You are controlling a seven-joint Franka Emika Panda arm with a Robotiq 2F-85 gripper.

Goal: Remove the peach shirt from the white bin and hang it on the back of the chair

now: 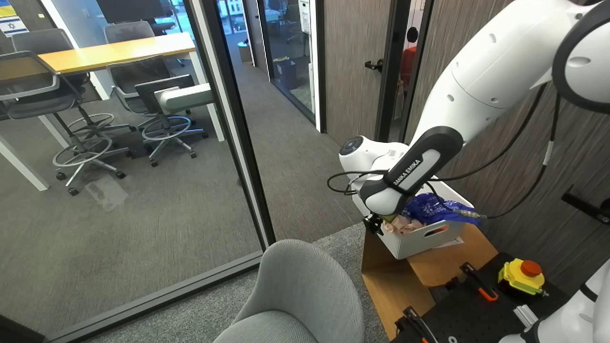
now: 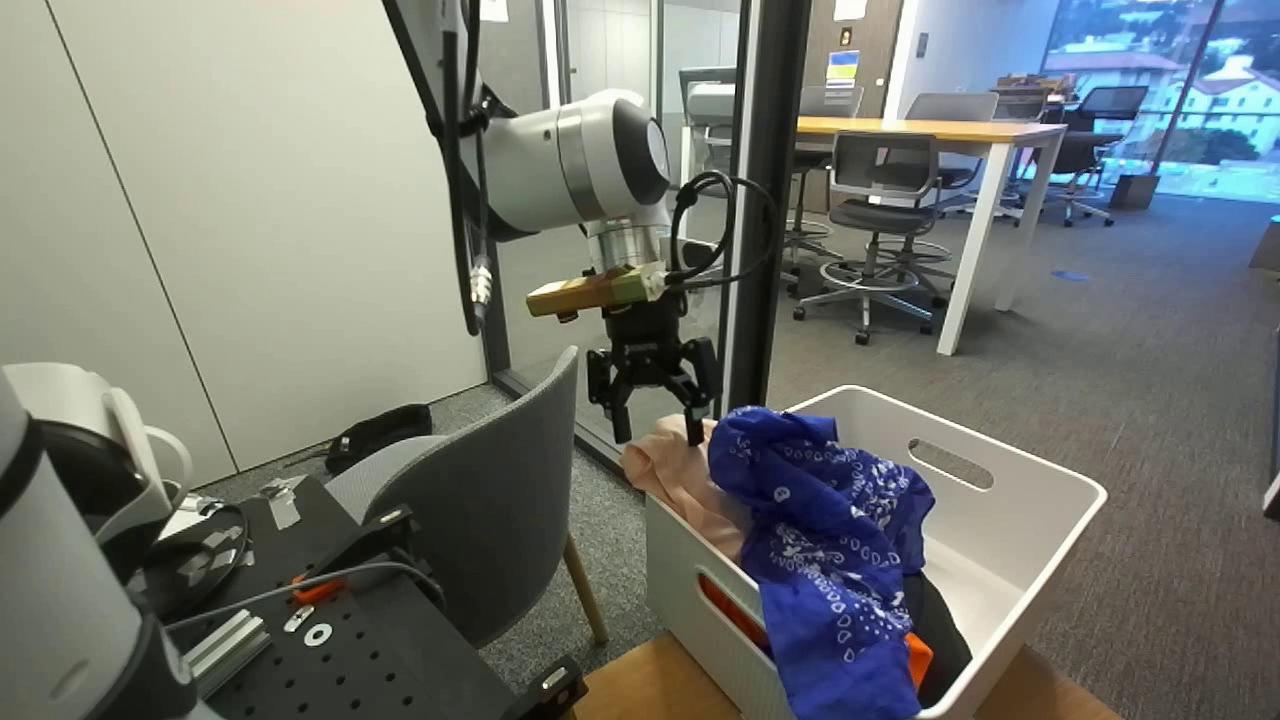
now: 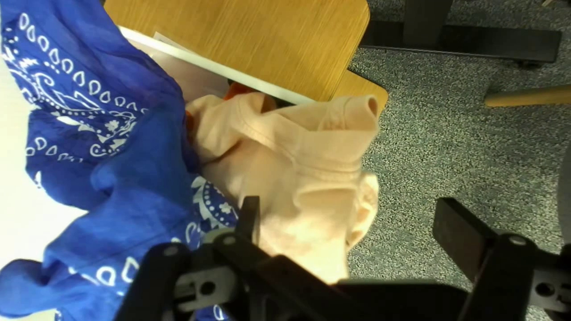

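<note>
The peach shirt (image 2: 678, 468) is bunched at one end of the white bin (image 2: 682, 585) and drapes over its rim. It also shows in the wrist view (image 3: 294, 165) and in an exterior view (image 1: 402, 225). My gripper (image 2: 658, 428) is open and points down at the shirt's top. In the wrist view, the shirt lies partly between the fingers (image 3: 350, 218): one finger is over the shirt beside the blue cloth, the other over the floor outside the bin. I cannot tell whether a fingertip touches the shirt. The grey chair (image 1: 310, 274) stands beside the bin, its back (image 2: 500, 510) upright.
A blue patterned bandana (image 2: 800, 500) lies against the shirt and hangs over the bin's wall. Orange and black items lie beneath it. The bin stands on a wooden stand (image 1: 452, 262). A black board (image 2: 370, 640) with clamps and a glass wall frame (image 1: 238, 124) are nearby.
</note>
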